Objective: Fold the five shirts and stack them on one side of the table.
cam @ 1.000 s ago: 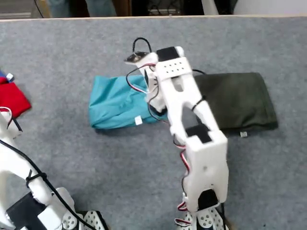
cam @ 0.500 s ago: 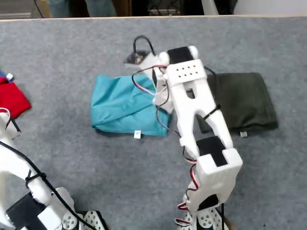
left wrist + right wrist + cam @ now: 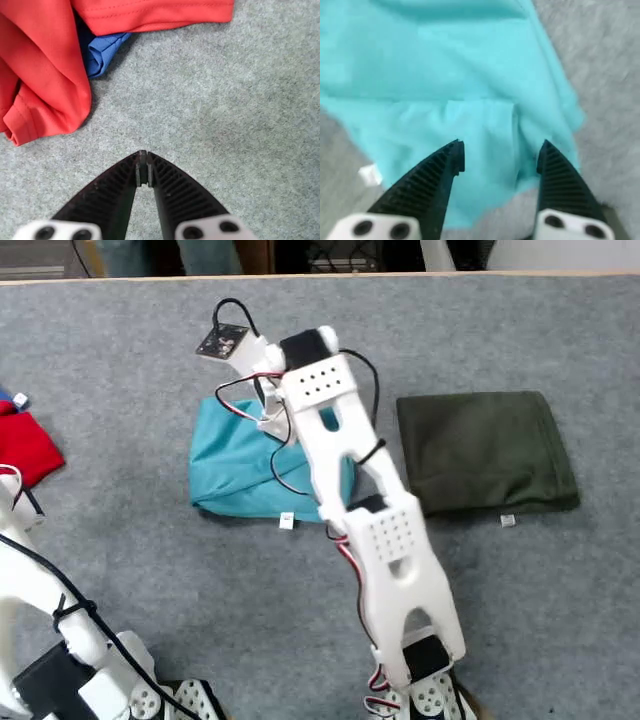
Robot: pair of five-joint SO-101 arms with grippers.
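Okay, right gripper (image 3: 501, 150) hangs over the teal shirt (image 3: 245, 465) with its jaws partly open and nothing between them. I can't tell whether the tips touch the cloth.

- The teal shirt sits mid-table in a rough, loose fold, edges uneven. A white label (image 3: 287, 521) pokes out at the edge nearest the arm bases.
- The dark green shirt (image 3: 485, 450) lies flat beside it as a neat folded rectangle. The two are apart, with grey table cover (image 3: 150, 340) between them.
- Left gripper (image 3: 144, 170) is pinched together on nothing, over bare cover just beside the red shirt (image 3: 45, 75). A blue shirt (image 3: 102, 50) is tucked under the red one. Both are crumpled at the table's left edge.

Handling, my read:
- Thin knit, so light, limp and with no stiffness. It sags from any hold point.
- The layers slide on each other, and a pinch on the top ply alone would open the fold.
- The cover looks felt-like, so dragging will bunch the cloth. Lift first, then move.
- It isn't fragile, so a firm clamp is fine.
- For the grip I'd take a corner or the folded edge, with the jaws straddling the edge so every layer is caught, not the middle of the panel.
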